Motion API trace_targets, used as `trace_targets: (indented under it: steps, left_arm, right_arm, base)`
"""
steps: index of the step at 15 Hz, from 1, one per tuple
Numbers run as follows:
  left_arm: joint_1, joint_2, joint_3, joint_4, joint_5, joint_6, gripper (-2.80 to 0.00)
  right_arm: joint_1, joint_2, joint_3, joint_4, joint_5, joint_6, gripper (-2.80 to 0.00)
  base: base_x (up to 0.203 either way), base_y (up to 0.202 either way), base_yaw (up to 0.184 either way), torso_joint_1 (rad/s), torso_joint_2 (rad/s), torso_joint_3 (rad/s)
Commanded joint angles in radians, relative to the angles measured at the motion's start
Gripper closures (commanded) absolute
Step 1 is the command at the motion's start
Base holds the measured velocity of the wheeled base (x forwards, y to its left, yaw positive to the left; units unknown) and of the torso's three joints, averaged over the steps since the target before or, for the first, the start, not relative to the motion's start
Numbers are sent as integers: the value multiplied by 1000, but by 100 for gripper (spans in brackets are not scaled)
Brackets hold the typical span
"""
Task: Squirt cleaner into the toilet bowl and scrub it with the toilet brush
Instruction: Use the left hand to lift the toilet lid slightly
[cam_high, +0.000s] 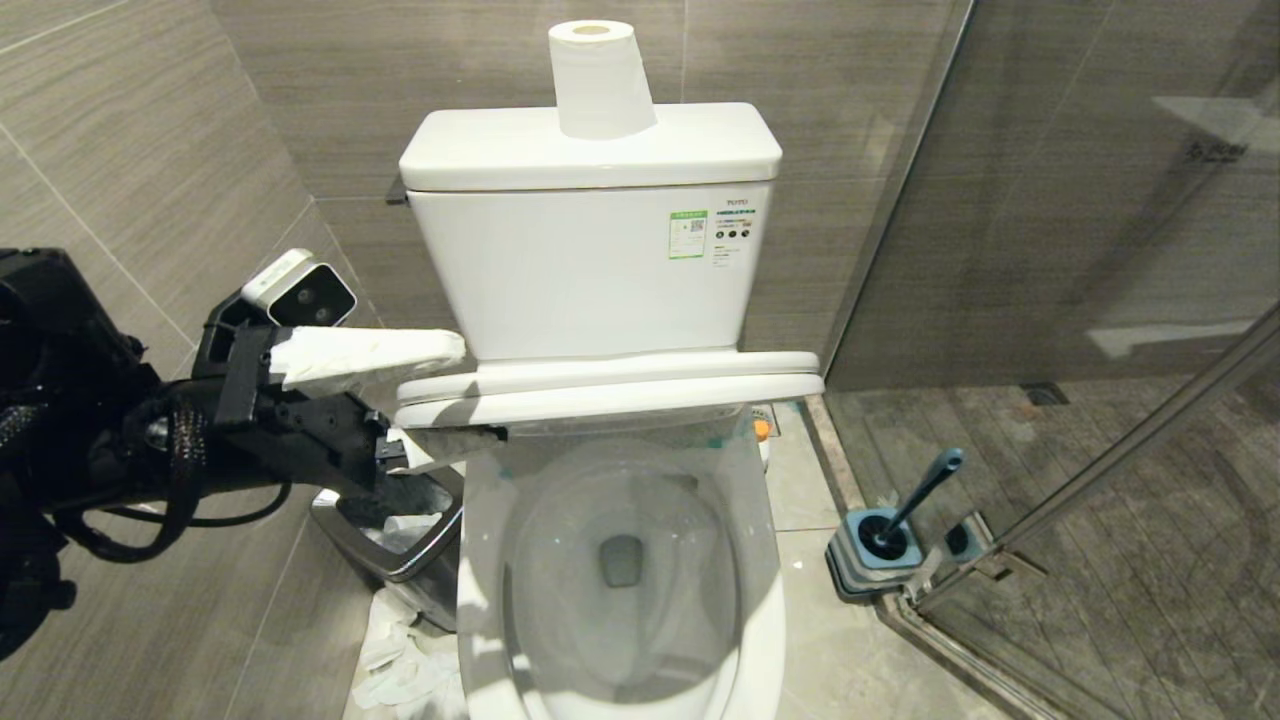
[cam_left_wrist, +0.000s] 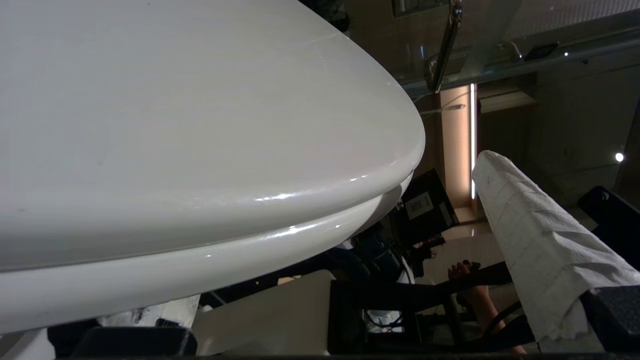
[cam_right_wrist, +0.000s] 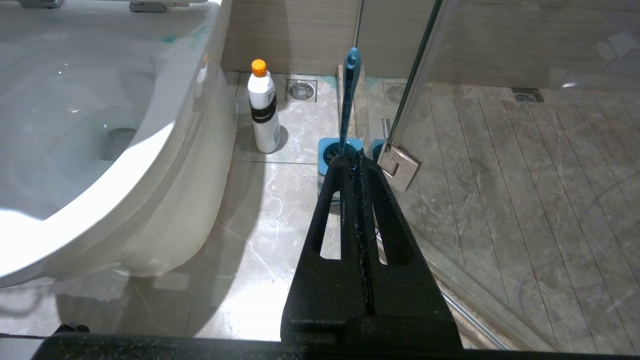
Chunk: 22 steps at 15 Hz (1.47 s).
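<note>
Left gripper at 9 o'clock of the head view, beside the raised seat and lid. Jaws spread wide, nothing held; both fingers wrapped in white paper, the upper finger just beside the lid edge, the lower under the raised seat. In the left wrist view the lid fills most of the picture, with one paper-wrapped finger apart from it.

Toilet bowl uncovered, at 6 o'clock. Toilet brush upright in its holder on the floor at 4 o'clock, by the glass door.

Right gripper well above the floor, fingers pressed together, empty. Cleaner stands on the floor between bowl and brush holder, cap on.

Paper roll on the tank, 12 o'clock. Bin at 8 o'clock, touching the bowl's side.
</note>
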Motion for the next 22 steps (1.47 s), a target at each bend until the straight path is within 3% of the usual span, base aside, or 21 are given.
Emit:
trace_targets:
  steps: [1,5,9,13,18,22]
  left_arm:
    - [0,19,-43,-12,22,-46,-280]
    - [0,53,-141,-103,85,-210,-280]
    - [0,76,-227,-122,153,-303,-280]
    - [0,89,-250,-125,208,-305,-280]
    - [1,157,-260,-264,266,-299,-280]
    - [3,216,-338,-287,311,-270,-280]
  right_arm:
    - [0,0,0,0,1,-1,0]
    - [0,0,0,0,1,-1,0]
    - [0,0,0,0,1,-1,0]
    - [0,0,0,0,1,-1,0]
    - [0,0,0,0,1,-1,0]
    - [0,0,0,0,1,-1,0]
  base:
    - [0,0,0,0,0,0]
    - [0,0,0,0,0,0]
    - [0,0,0,0,0,0]
    - [0,0,0,0,0,0]
    - [0,0,0,0,0,0]
    - [0,0,0,0,0,0]
